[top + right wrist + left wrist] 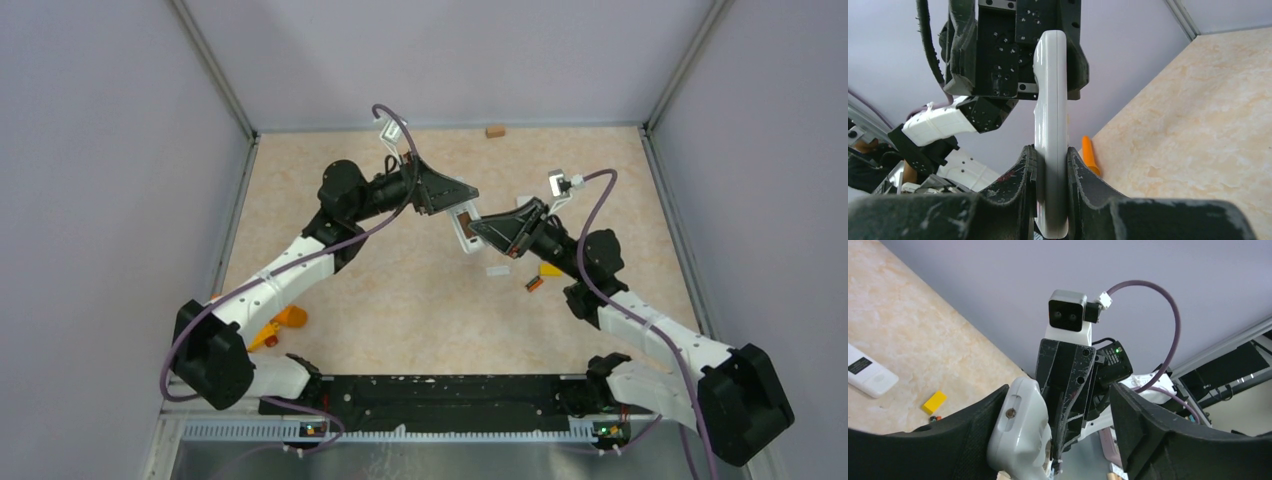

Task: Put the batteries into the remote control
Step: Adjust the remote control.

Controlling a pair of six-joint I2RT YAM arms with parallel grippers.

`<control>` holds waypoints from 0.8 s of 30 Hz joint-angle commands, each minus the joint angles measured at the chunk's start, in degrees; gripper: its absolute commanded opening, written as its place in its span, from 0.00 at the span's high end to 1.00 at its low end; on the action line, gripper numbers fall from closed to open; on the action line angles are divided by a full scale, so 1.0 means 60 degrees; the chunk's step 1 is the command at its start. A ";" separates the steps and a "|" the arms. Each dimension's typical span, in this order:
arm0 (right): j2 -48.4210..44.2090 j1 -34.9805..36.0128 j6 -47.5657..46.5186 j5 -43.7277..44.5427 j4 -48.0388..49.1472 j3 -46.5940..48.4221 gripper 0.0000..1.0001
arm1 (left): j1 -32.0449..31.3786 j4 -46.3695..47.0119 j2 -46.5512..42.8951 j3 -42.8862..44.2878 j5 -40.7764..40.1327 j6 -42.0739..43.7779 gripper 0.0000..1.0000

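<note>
Okay, slim white remote control (1050, 125) held off the table, centre-far, edge-on, dark recess in its plain back. Right gripper (1050, 162) pinches one end; left gripper (1058, 395) jaws spread around the other.

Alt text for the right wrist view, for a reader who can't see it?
The right hand clamps the white remote control edge-on between its fingers. Behind its upper end sits the left hand, and an orange object lies on the beige table.
</note>
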 commanded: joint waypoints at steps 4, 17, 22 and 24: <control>0.0045 -0.0033 0.0857 0.0452 0.0948 0.0262 1.00 | 0.0042 0.1145 -0.0400 -0.0330 -0.0250 -0.0621 0.44; -0.0040 -0.0478 -0.0149 0.0389 -0.2364 0.1001 0.38 | 0.0228 -0.1134 -0.0873 -0.0374 -0.1011 0.1530 1.00; -0.0800 -0.0597 -0.2413 0.4054 -0.8771 0.2282 0.31 | 0.0850 -0.4116 -0.1491 -0.0725 -0.3108 0.3709 1.00; -0.0540 -0.0732 -0.2528 0.5348 -1.0749 0.2731 0.33 | 0.1232 -0.4272 -0.1602 -0.0993 -0.2820 0.3964 1.00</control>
